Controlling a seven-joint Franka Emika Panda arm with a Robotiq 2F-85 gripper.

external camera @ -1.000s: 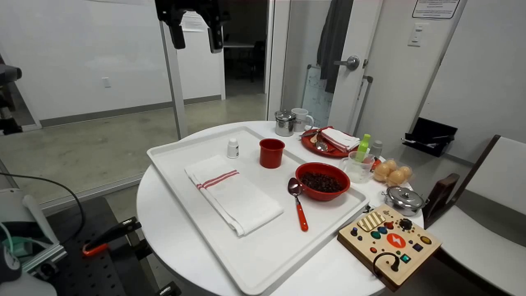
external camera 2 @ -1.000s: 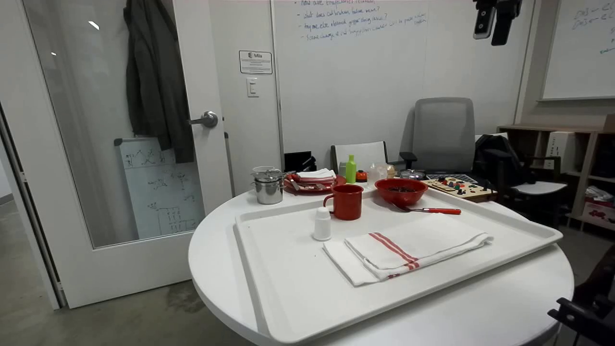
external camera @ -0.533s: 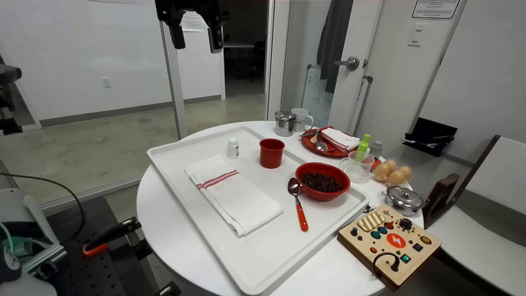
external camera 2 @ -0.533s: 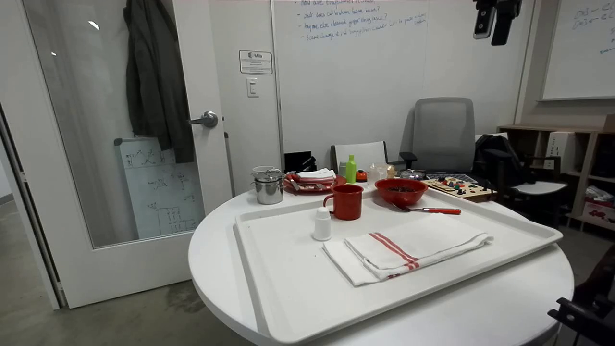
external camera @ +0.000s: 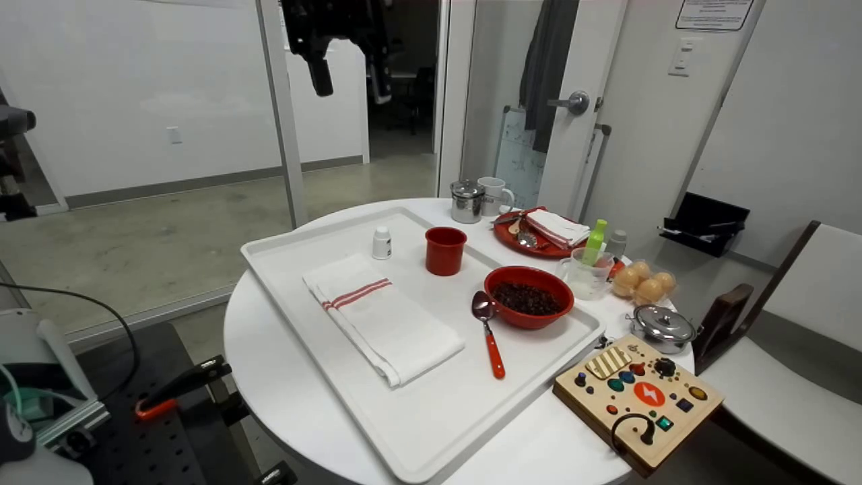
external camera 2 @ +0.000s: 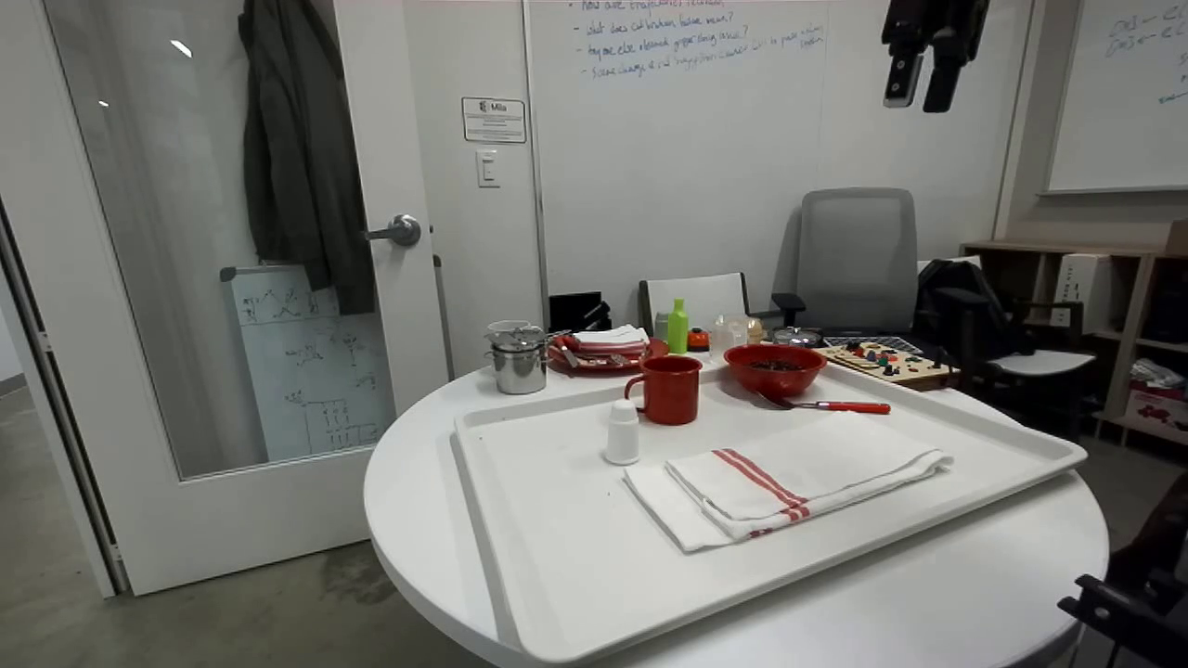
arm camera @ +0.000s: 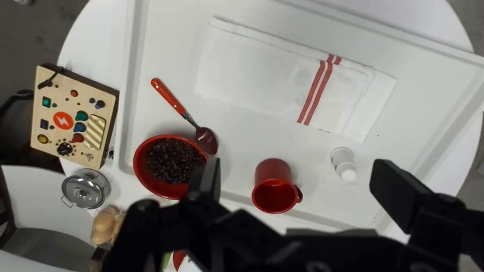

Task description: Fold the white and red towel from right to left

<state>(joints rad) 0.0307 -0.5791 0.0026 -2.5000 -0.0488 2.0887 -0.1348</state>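
Black fingers [arm camera: 397, 196]: spread wide, with a clear gap between the tips in the wrist view and in both exterior views.
Gripper [external camera: 352, 90]: black, pointing downward, high over the things below and apart from them.
White and red towel [arm camera: 257, 73]: thin rectangular cloth folded in layers, lying flat on a large white rectangular tray [external camera: 431, 424] with a raised rim; two narrow red stripes cross it near one end, and a plain white under-layer reaches out past that end.
Small white cylindrical bottle [external camera: 382, 244]: upright on the tray near the striped end of the towel; dark print shows on its side in an exterior view.
Red cylindrical mug [external camera 2: 672, 394]: upright on the tray, between the bottle and a round red bowl [external camera 2: 775, 378].
Dark bean-like pieces [arm camera: 172, 160]: heaped inside the bowl.
Red-handled metal spoon [external camera: 492, 349]: lying on the tray between towel and bowl, its head just beside the bowl; whether they touch, I cannot tell.
Round white table [external camera 2: 928, 598]: under the tray.
Red plate [external camera: 547, 252]: on the table beyond the tray's edge, bearing a folded white cloth [external camera: 559, 223] with red stripes and some cutlery [external camera: 526, 239].
Pale wooden board [external camera: 633, 421]: set with coloured knobs and buttons, on the table near a corner of the tray.
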